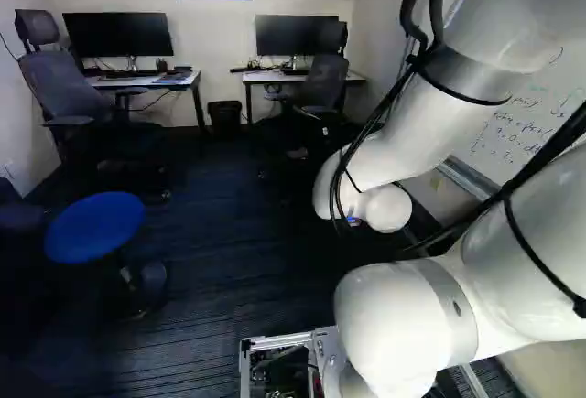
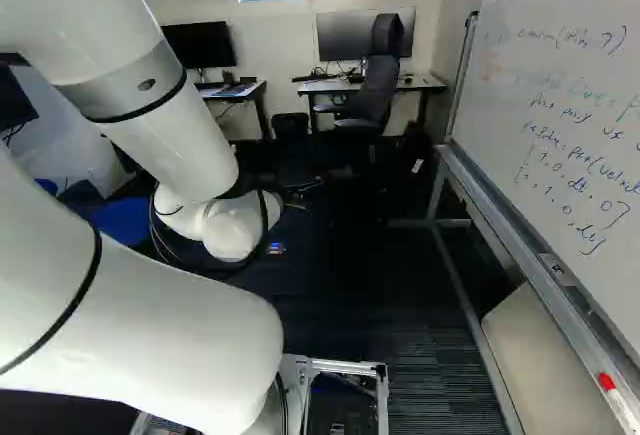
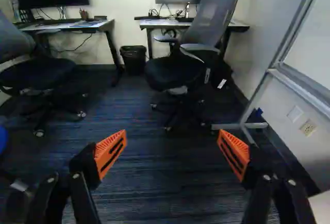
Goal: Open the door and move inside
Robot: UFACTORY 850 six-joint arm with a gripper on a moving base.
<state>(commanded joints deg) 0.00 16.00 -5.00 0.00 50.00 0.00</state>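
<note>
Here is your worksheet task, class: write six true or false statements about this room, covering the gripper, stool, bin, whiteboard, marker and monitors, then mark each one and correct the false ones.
1. The gripper is open, with nothing held between its orange pads. True.
2. The round stool has a red seat. False: its seat is blue.
3. The bin stands between the two desks. True.
4. The whiteboard is blank. False: it has handwriting on it.
5. A marker with a red cap lies on the whiteboard's ledge. True.
6. Both monitors lie flat. False: they stand upright.
</note>
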